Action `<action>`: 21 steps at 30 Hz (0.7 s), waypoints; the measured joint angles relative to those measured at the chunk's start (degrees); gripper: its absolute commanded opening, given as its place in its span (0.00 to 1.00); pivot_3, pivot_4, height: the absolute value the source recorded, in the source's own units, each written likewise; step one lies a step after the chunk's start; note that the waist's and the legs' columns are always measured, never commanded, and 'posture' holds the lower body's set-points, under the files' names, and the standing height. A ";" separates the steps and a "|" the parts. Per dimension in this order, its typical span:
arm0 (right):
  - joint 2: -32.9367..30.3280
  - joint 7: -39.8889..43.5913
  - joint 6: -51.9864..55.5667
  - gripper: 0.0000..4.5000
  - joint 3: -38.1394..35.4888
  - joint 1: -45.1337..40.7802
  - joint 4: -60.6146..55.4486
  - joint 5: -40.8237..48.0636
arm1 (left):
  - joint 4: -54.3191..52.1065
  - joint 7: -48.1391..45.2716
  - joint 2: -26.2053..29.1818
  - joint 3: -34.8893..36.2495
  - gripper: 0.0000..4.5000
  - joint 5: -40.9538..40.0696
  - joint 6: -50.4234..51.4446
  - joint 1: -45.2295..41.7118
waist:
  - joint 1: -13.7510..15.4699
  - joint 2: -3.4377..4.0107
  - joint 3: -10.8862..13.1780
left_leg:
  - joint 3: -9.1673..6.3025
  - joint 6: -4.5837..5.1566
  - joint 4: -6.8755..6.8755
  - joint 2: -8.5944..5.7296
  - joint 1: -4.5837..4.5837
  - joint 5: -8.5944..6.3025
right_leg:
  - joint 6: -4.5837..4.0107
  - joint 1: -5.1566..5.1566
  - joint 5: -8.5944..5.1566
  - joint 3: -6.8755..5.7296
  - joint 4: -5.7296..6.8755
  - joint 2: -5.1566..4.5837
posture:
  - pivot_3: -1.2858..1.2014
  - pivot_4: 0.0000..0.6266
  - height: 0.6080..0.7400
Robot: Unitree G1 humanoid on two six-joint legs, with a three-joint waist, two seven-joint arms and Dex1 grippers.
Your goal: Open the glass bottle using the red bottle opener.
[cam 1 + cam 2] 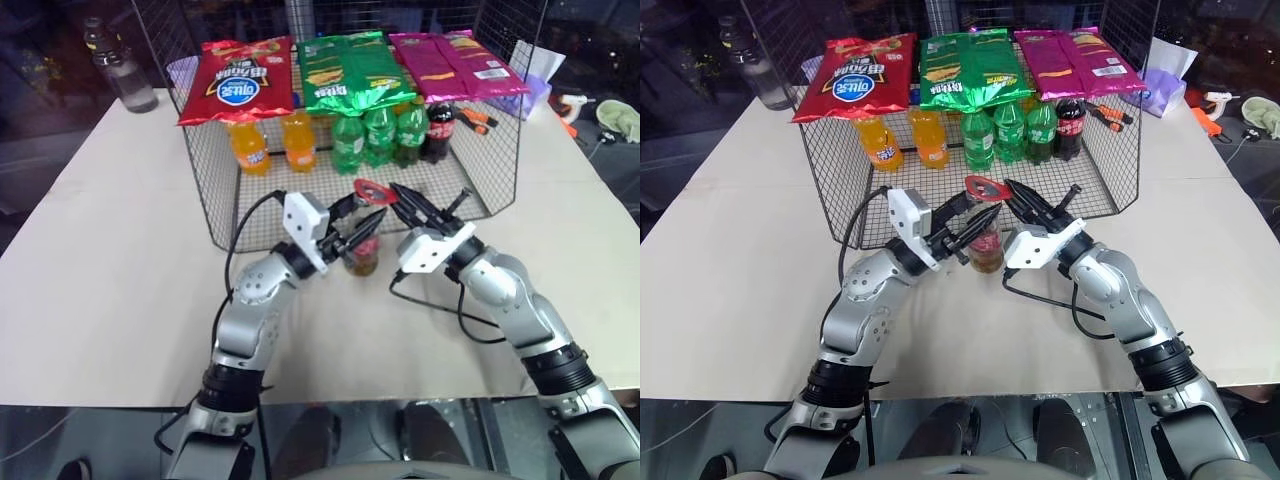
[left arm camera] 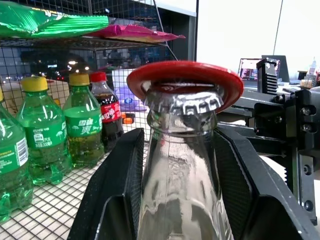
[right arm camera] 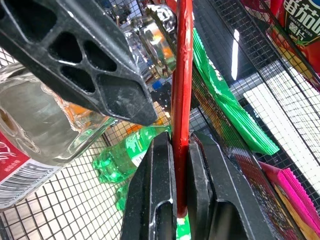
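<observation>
The glass bottle (image 1: 362, 256) stands upright just in front of the wire basket, amber liquid in it and a pink label round its middle. My left gripper (image 1: 365, 232) is shut on the bottle's neck; in the left wrist view its black fingers (image 2: 117, 190) press both sides of the glass bottle (image 2: 182, 170) under the crimped metal cap. My right gripper (image 1: 400, 200) is shut on the handle of the red bottle opener (image 1: 375, 191). The opener's round head (image 2: 185, 75) lies over the cap. In the right wrist view the red bottle opener (image 3: 182, 100) runs edge-on out of the right gripper (image 3: 181, 145).
A wire basket (image 1: 225, 215) directly behind the bottle holds orange soda bottles (image 1: 250, 145), green soda bottles (image 1: 378, 135) and a cola bottle (image 1: 438, 128). Red, green and pink snack bags (image 1: 345, 70) lie on top. A clear plastic bottle (image 1: 120, 70) stands at the table's far left corner.
</observation>
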 measured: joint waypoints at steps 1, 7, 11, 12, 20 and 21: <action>0.02 -0.06 0.00 0.00 0.00 0.00 0.05 -0.01 | -0.03 0.01 0.00 -0.01 0.35 0.00 -0.11 0.00 | 0.00 0.00 0.00 | 0.00 0.00 0.00 0.00 0.00 0.00 | 0.00 0.00 0.00 0.00 0.00 0.00 | 0.52 0.24 1.00; 0.11 -0.40 -0.42 0.00 0.03 -0.02 0.50 -0.03 | -0.48 -0.08 0.66 -0.15 0.35 -0.01 -0.50 0.13 | -0.02 0.00 0.00 | 0.00 0.00 0.00 0.00 0.02 0.00 | 0.00 0.01 0.00 0.00 0.00 0.00 | 0.52 0.24 1.00; 0.11 -0.39 -0.81 0.00 0.06 -0.01 0.56 -0.18 | -1.56 -0.09 1.81 -0.33 0.35 0.00 0.72 0.15 | -0.03 0.00 -0.01 | 0.00 0.00 0.00 0.01 0.03 0.00 | 0.00 0.02 0.00 0.01 0.01 0.01 | 0.52 0.24 1.00; 0.11 -0.39 -0.82 0.00 0.07 -0.01 0.56 -0.19 | -1.67 -0.07 2.07 -0.40 0.35 0.01 0.88 0.07 | -0.03 0.01 -0.01 | 0.00 0.00 0.00 0.01 0.03 0.00 | 0.00 0.02 0.00 0.01 0.01 0.01 | 0.52 0.24 1.00; 0.14 -0.40 -0.81 0.00 0.09 0.04 0.57 -0.26 | -3.00 0.32 3.30 -0.59 0.35 0.00 3.42 -0.36 | -0.03 0.01 -0.02 | 0.00 0.00 0.00 0.03 0.06 0.00 | 0.00 0.05 0.00 0.01 0.01 0.03 | 0.52 0.24 1.00; 0.14 -0.40 -0.82 0.00 0.11 0.04 0.57 -0.27 | -3.29 0.42 3.40 -0.60 0.35 0.00 3.93 -0.36 | -0.03 0.01 -0.02 | 0.00 0.00 0.00 0.03 0.07 0.00 | 0.00 0.05 0.00 0.01 0.01 0.03 | 0.52 0.24 1.00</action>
